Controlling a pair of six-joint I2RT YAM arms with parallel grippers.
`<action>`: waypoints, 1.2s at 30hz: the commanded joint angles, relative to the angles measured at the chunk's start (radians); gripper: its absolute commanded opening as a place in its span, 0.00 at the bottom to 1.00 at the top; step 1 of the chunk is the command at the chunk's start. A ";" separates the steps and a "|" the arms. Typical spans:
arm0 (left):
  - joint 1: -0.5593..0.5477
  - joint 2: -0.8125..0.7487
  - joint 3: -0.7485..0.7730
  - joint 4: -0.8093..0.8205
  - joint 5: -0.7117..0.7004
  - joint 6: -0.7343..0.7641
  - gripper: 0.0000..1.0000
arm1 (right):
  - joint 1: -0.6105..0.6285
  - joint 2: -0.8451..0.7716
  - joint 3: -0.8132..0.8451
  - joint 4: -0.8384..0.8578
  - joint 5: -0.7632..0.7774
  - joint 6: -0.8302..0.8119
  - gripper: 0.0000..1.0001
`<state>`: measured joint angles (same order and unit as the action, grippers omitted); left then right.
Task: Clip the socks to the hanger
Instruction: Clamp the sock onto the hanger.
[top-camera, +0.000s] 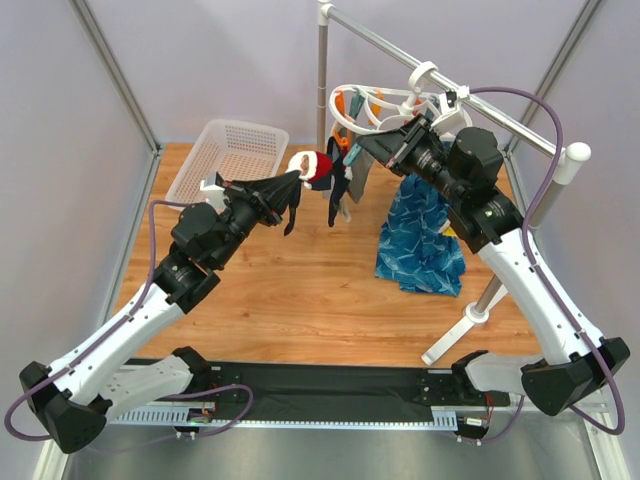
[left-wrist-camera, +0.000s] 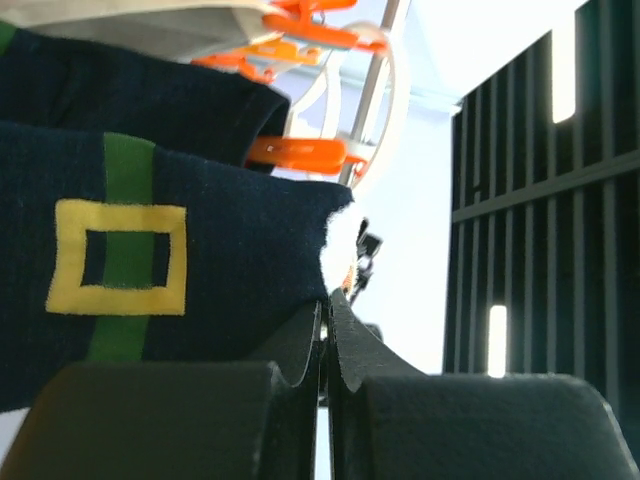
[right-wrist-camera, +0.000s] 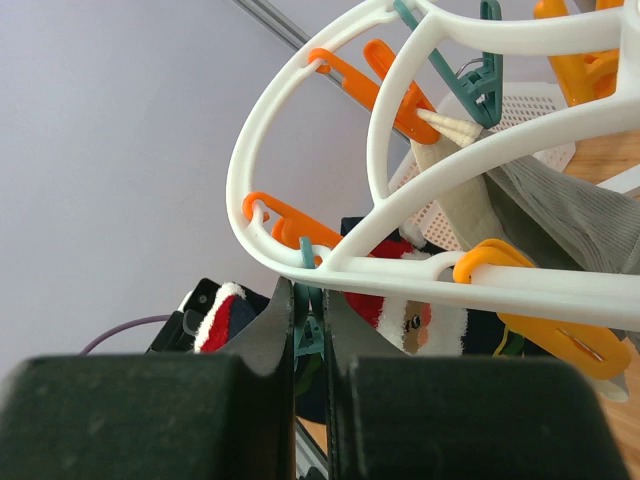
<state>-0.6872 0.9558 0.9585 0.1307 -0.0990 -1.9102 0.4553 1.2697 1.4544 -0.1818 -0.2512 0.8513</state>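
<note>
My left gripper (top-camera: 292, 186) is shut on the edge of a dark navy sock (top-camera: 298, 200) with a red and white Santa cuff, held up toward the hanger (top-camera: 385, 100). In the left wrist view, that sock (left-wrist-camera: 230, 250) shows a green stripe and yellow square, pinched at my left gripper (left-wrist-camera: 328, 302). A second dark sock (top-camera: 338, 195) hangs from the hanger. My right gripper (top-camera: 362, 148) is at the hanger's near rim. In the right wrist view, my right gripper (right-wrist-camera: 310, 290) is shut on a teal peg (right-wrist-camera: 312, 322) under the white ring (right-wrist-camera: 400, 268), with the Santa sock (right-wrist-camera: 412, 320) just behind.
A white basket (top-camera: 230, 150) sits at the back left. A blue patterned cloth (top-camera: 420, 235) hangs by the grey rail stand (top-camera: 500, 270). Orange pegs (left-wrist-camera: 298, 152) dangle from the rings. A beige sock (right-wrist-camera: 450, 205) and a grey one (right-wrist-camera: 570, 220) are clipped beside a yellow peg (right-wrist-camera: 545, 315).
</note>
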 joint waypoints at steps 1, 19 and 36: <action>-0.017 -0.003 0.028 0.067 -0.110 -0.033 0.00 | 0.003 -0.020 -0.022 0.034 0.006 0.066 0.00; -0.069 0.087 0.058 0.202 -0.108 -0.026 0.00 | 0.006 -0.029 -0.037 0.051 0.010 0.080 0.00; -0.083 0.110 0.049 0.253 -0.131 -0.021 0.00 | 0.005 -0.049 -0.048 0.073 0.018 0.097 0.00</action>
<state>-0.7643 1.0939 0.9974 0.3290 -0.2070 -1.9396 0.4561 1.2549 1.4128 -0.1452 -0.2390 0.9283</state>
